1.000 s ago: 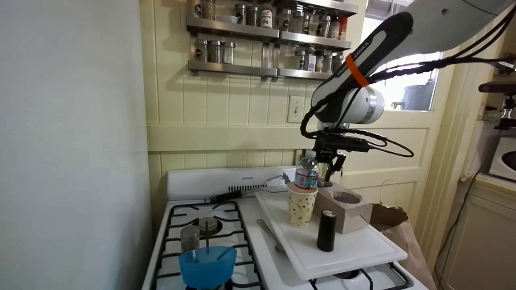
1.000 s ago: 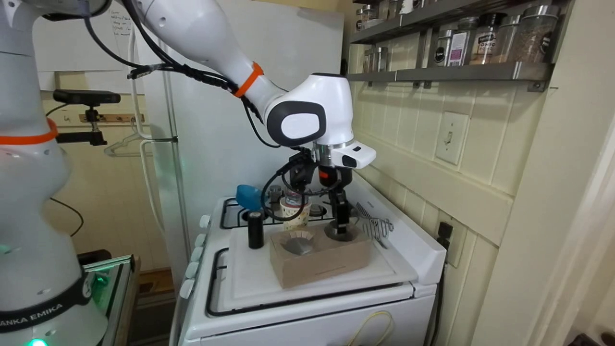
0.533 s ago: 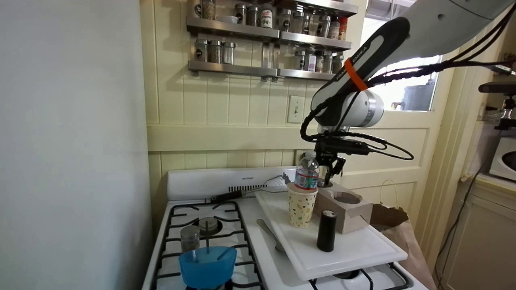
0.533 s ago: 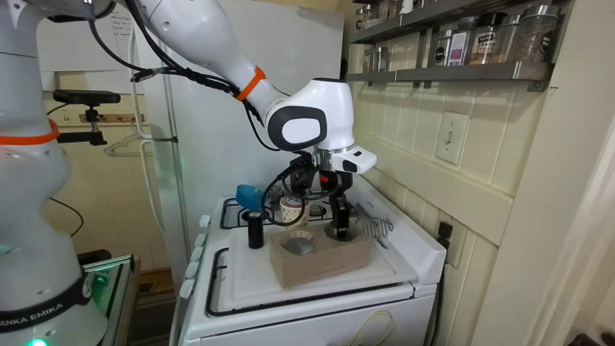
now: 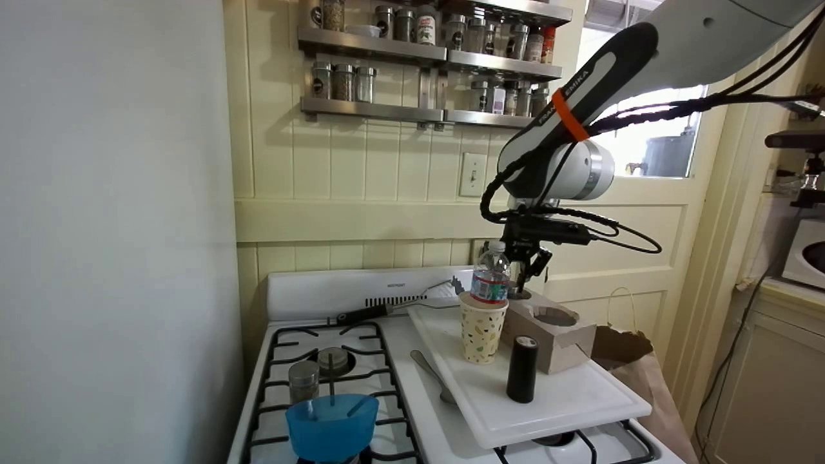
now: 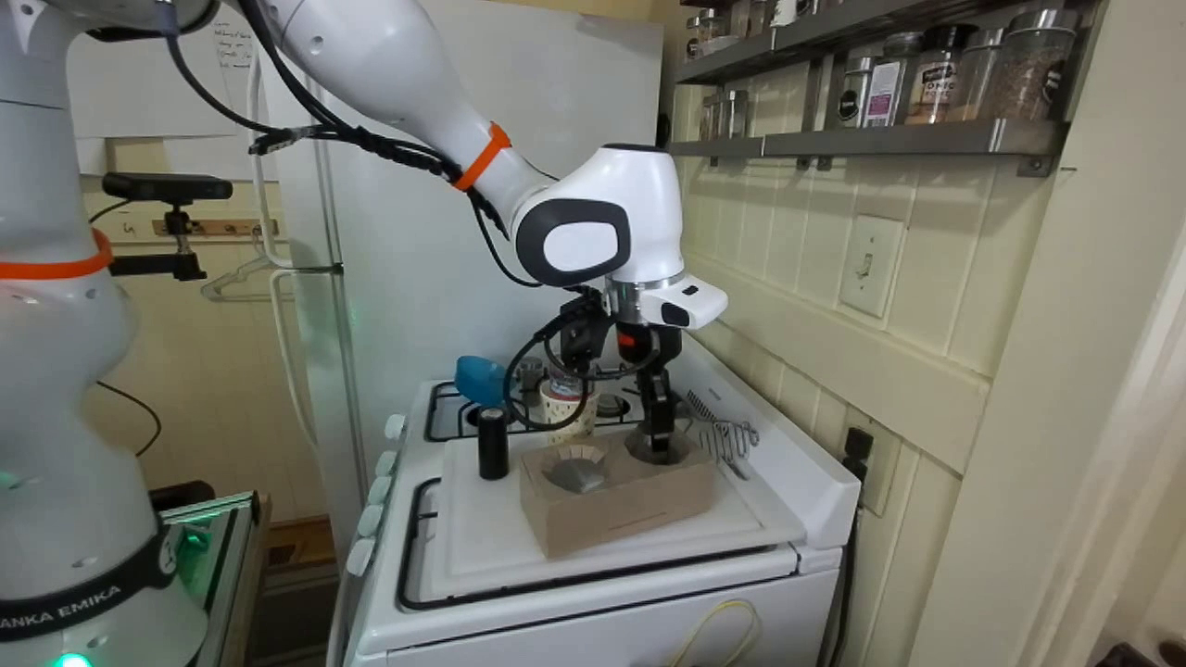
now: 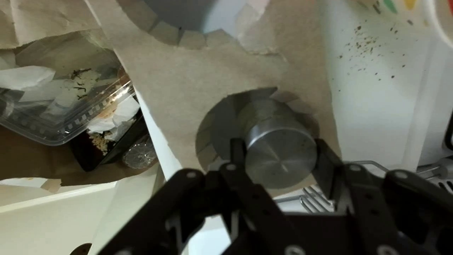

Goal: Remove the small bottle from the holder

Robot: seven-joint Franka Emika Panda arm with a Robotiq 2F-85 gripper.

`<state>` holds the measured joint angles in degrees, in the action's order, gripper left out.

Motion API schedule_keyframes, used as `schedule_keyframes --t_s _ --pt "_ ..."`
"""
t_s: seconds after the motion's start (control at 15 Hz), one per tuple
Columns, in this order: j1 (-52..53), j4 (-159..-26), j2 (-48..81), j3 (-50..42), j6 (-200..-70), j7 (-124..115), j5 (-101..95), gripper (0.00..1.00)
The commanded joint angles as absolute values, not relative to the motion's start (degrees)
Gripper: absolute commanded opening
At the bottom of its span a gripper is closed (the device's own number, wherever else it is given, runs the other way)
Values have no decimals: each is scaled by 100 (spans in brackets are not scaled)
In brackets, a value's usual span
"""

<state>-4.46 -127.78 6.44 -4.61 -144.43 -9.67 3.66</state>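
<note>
A small bottle with a flat metal lid (image 7: 281, 159) sits in a round hole of the brown cardboard holder (image 7: 177, 78). The holder also shows in both exterior views (image 5: 551, 345) (image 6: 621, 509), its other hole holding nothing visible. My gripper (image 7: 279, 144) points down with a finger against each side of the lid and looks shut on it. In an exterior view the fingers (image 6: 660, 445) reach down at the holder's far hole. The bottle's lower part is hidden in the hole. A clear plastic bottle (image 5: 491, 283) with a blue-red label stands upright in a cream speckled cup (image 5: 482, 332), away from my fingers.
A white cutting board (image 5: 567, 415) carries the holder, the cup and a black cylinder (image 5: 522, 370). A wire utensil (image 6: 727, 435) lies near the stove's back panel. A paper bag (image 7: 35, 159) stands beside the stove. A blue container (image 5: 332, 425) sits over the burners. Shelves hang above.
My gripper moved slightly down between one second and half a second ago. It has since risen a little. The holder, cup and clear bottle have not moved.
</note>
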Motion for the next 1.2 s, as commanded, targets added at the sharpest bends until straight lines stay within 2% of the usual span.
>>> schedule_keyframes --t_s 0.0,0.6,1.13 --pt "-443 -12937 238 -466 -14480 -992 481 25" --pt "-446 -13034 -507 -466 -14604 -928 470 25" --pt "-401 -13008 -511 -452 -14001 -703 723 25"
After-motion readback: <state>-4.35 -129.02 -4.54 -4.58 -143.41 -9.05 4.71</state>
